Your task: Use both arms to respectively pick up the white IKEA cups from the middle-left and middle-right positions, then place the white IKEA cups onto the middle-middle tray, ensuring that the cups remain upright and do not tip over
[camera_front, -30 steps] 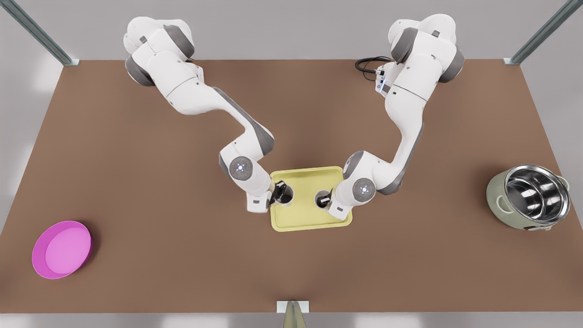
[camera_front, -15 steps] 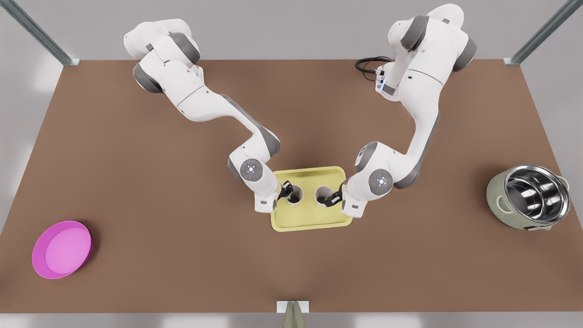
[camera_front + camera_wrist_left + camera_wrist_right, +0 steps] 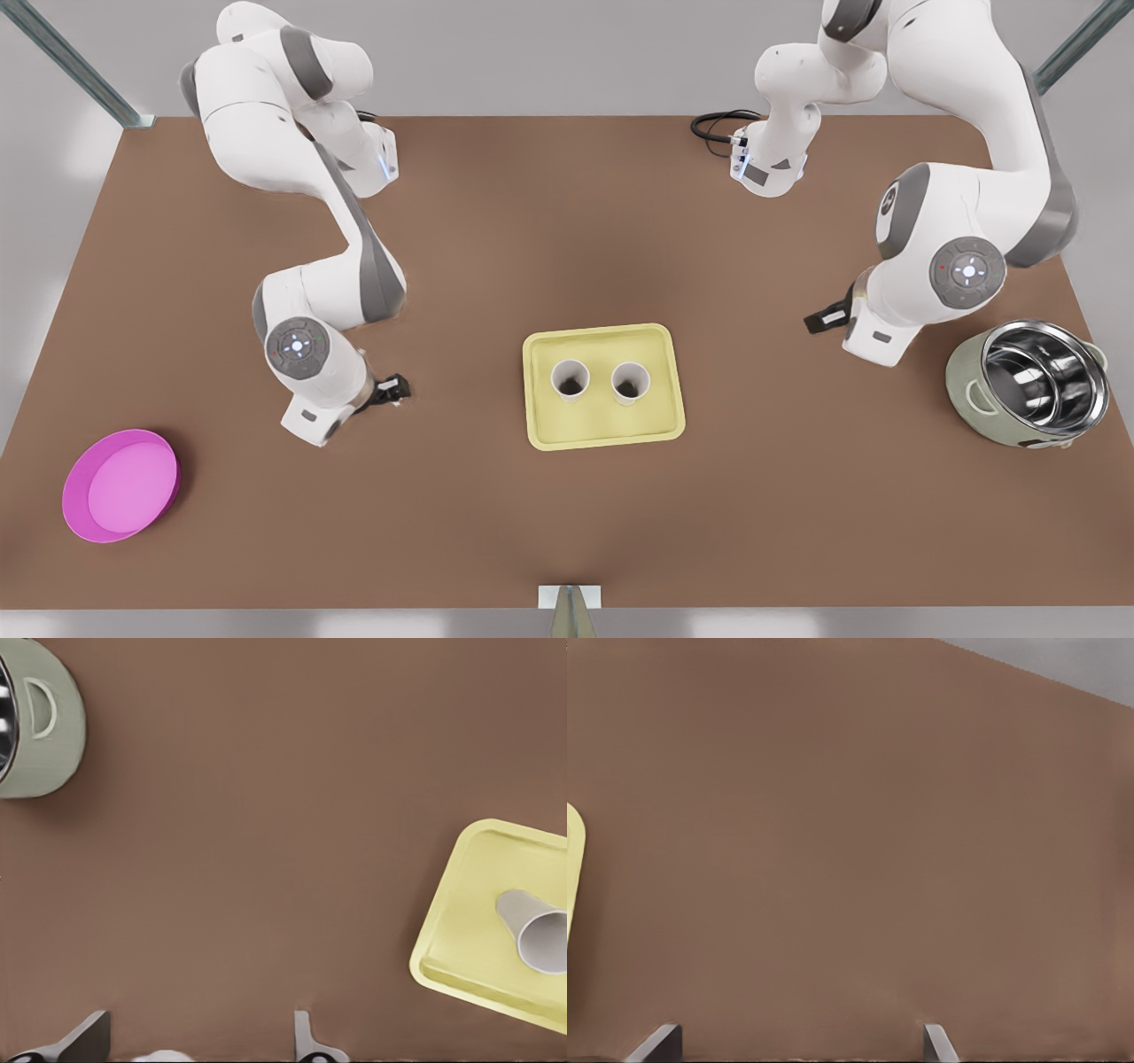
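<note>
Two white IKEA cups (image 3: 570,379) (image 3: 630,383) stand upright side by side on the pale-yellow tray (image 3: 602,432) at mid-table, free of both grippers. My left gripper (image 3: 820,320) hangs open and empty over bare table at the front view's right, between the tray and the pot. In the left wrist view its spread fingers (image 3: 88,1037) frame brown table, with the tray (image 3: 461,930) and one cup (image 3: 539,935) off to the side. My right gripper (image 3: 395,390) is open and empty at the front view's left of the tray; both fingers (image 3: 659,1042) and the tray's edge (image 3: 572,859) show in the right wrist view.
A steel-lined grey-green pot (image 3: 1028,383) sits at the front view's right, close beside the left arm's wrist, and also appears as the pot (image 3: 40,722) in the left wrist view. A magenta bowl (image 3: 121,485) rests at the front left. A black cable (image 3: 714,124) lies at the back.
Both grippers let go of the cups and drew back sideways from the tray, one to each side. The arms have risen and folded outward. The cups stay upright on the tray.
</note>
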